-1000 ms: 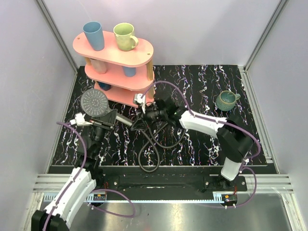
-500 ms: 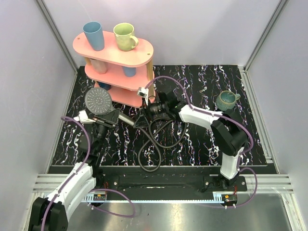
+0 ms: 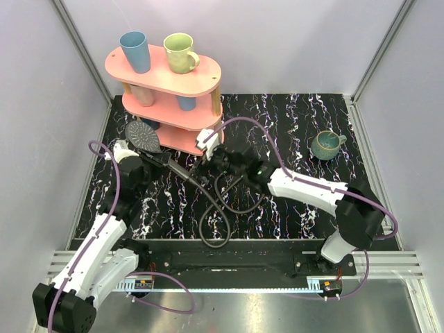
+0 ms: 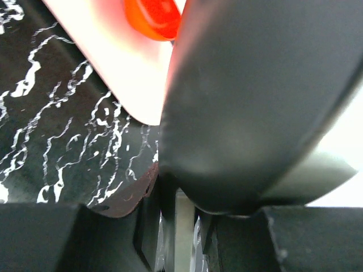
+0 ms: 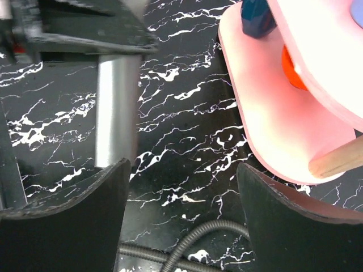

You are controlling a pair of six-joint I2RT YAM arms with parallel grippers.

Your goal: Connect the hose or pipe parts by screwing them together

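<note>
The dark grey shower head (image 3: 142,135) is held up just in front of the pink shelf, its handle (image 3: 177,168) slanting down to the right. My left gripper (image 3: 151,159) is shut on the handle close to the head. In the left wrist view the back of the shower head (image 4: 255,102) fills the frame, with the handle (image 4: 185,226) pinched between my left gripper's (image 4: 182,207) jaws. The black coiled hose (image 3: 220,205) loops on the mat, one end at the handle's tip; whether they are joined I cannot tell. My right gripper (image 3: 202,164) (image 5: 181,209) stands open beside the handle (image 5: 116,107), the hose (image 5: 193,249) below it.
A pink three-tier shelf (image 3: 166,69) stands at the back left, carrying a blue cup (image 3: 134,50) and a green mug (image 3: 180,52); its lowest tier (image 5: 272,113) is close to both grippers. A teal mug (image 3: 326,144) sits at the back right. Purple cables arch over both arms.
My right gripper has opened and let go. The left arm has moved the shower head slightly up and right towards the shelf, tilting its face. The right elbow has moved out to the right.
</note>
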